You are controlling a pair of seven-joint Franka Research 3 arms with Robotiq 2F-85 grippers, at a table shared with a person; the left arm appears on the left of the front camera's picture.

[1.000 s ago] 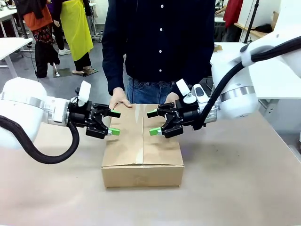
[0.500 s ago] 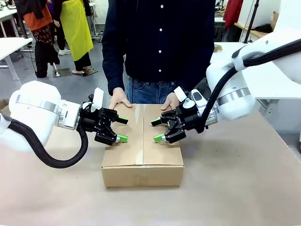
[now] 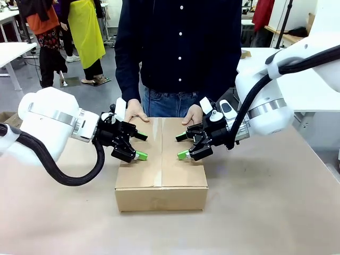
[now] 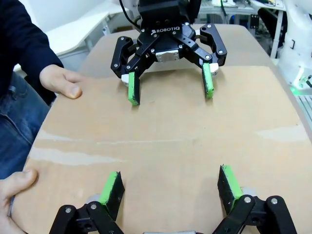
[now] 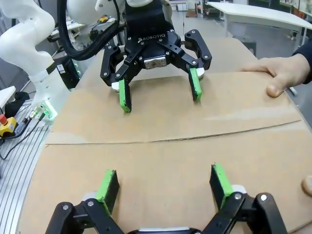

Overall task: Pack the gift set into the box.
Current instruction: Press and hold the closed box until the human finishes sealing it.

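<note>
Box (image 3: 161, 171) closed, contents hidden, far edge under hands (image 3: 136, 111)

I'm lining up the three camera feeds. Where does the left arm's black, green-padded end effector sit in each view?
Front view: the black, green-padded left end effector is left of centre, open, at the left flap of the large brown corrugated cardboard box.
Left wrist view: its own fingers rise from the bottom edge.
Right wrist view: top centre, facing the camera.
Shared landmark: the box's centre seam.
</note>
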